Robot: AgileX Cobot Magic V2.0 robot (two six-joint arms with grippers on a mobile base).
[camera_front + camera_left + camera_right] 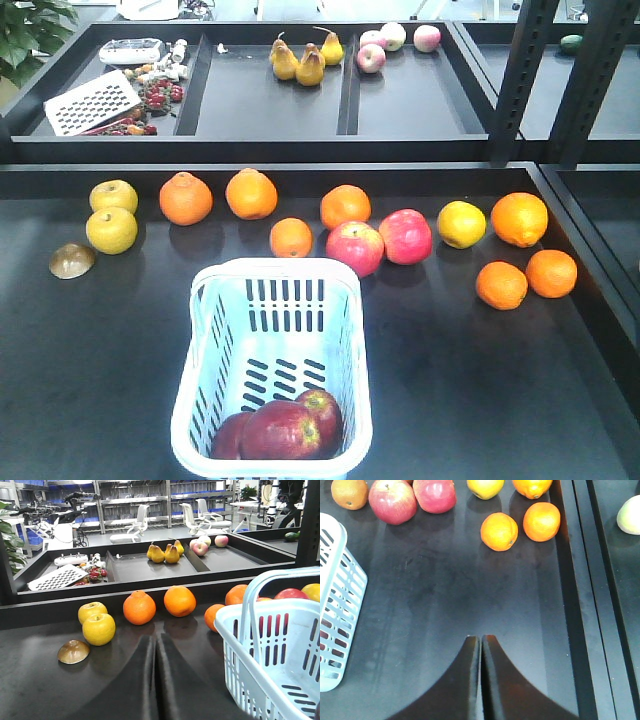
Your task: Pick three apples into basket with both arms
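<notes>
Apples (285,428): dark-red, piled at near end of basket (205,330), third partly hidden. Basket mid-bench, toward near edge. Job looks done. Left fingers (154,680) and right fingers (481,680) pressed together, empty. Best now: lift clear, avoid basket handle (250,600).

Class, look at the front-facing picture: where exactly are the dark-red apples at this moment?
The dark-red apples lie huddled together inside the pale blue basket, at its near end on the slotted floor, in the lower middle of the front-facing view.

front overhead, wrists low, sharing basket (270,375)
</notes>
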